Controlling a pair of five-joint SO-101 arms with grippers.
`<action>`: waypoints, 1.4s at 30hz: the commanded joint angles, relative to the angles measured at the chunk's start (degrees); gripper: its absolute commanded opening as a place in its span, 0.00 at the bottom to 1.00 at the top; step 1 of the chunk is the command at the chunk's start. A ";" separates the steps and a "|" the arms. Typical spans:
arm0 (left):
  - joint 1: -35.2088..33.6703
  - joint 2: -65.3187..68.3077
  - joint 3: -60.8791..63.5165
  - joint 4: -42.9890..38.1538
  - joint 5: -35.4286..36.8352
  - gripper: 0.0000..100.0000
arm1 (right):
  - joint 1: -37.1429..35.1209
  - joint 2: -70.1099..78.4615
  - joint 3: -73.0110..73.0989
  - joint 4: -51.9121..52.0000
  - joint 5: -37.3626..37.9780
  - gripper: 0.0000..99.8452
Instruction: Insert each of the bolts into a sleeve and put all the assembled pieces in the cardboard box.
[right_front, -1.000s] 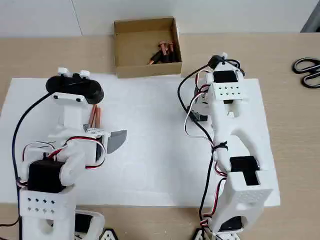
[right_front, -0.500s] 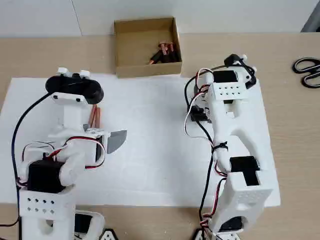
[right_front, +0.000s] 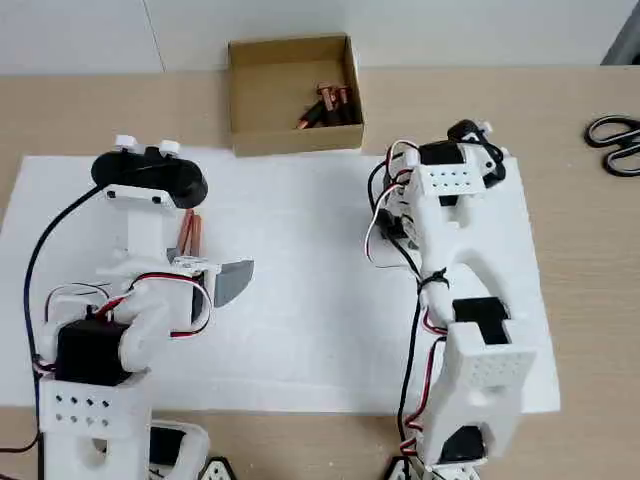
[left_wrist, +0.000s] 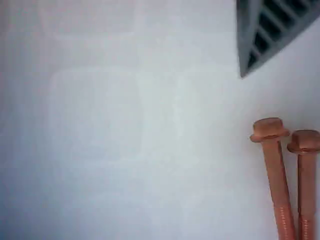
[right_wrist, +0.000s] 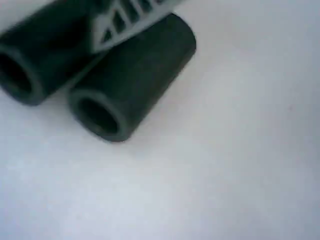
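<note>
A wooden bench (right_front: 585, 300) is seen from above, with most of its middle covered by a white sheet (right_front: 300, 310); the sheet's near edge is overlapped by the bases of both arms. The left arm (right_front: 130, 300) is placed over the sheet's left part and the right arm (right_front: 470, 300) over its right part. What lies beneath the right arm's wrist is hidden in the high view by the arm's body and wiring.

A cardboard box (right_front: 295, 140) is set on the bare bench just beyond the sheet's far edge, between the two arms. Assembled pieces (right_front: 328, 106), copper and black, are heaped against its right wall; their number cannot be made out. A pair of scissors (right_front: 612, 140) is cut off by the right border, well apart from everything else.

The left gripper (right_front: 218, 280) is spread wide, one grey jaw swung out sideways, and nothing is held in it. For the right gripper (right_wrist: 127, 17) the opening cannot be told, since only a ribbed grey piece of it is seen.

In the right wrist view two black sleeves (right_wrist: 132, 75) are shown lying side by side and touching on the sheet, one partly covered by that grey piece. Two copper bolts (right_front: 190, 235) lie together beside the left arm, half hidden by it from above. In the left wrist view their flanged heads are plain, but the shanks are cut off.
</note>
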 joint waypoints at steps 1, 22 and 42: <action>0.26 -0.70 -0.13 -1.41 -0.44 0.31 | -0.13 0.31 -0.18 -1.01 -0.35 0.16; 0.26 -0.70 -0.13 -1.41 -0.44 0.31 | -1.63 0.84 0.09 -7.25 -0.35 0.16; 0.26 -0.70 -0.31 -1.23 -0.44 0.31 | -1.98 7.69 0.09 1.01 5.10 0.08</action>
